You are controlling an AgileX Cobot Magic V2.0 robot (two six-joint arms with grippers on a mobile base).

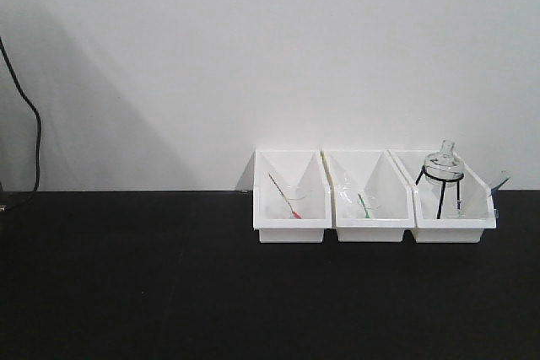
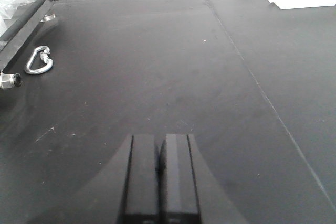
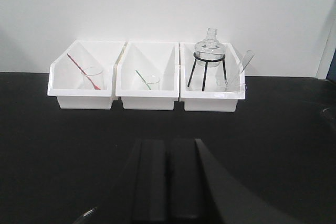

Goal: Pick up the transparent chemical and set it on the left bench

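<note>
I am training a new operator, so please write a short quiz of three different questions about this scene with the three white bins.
1. True or false: the red stick is in the same bin as the black tripod stand.
2. Which bin holds the transparent chemical? A) left B) middle C) right
3. Fill in: the right pincer is ____, holding nothing.

Key:
1. False; the red stick is in the left bin, the stand in the right bin.
2. C
3. shut
</note>
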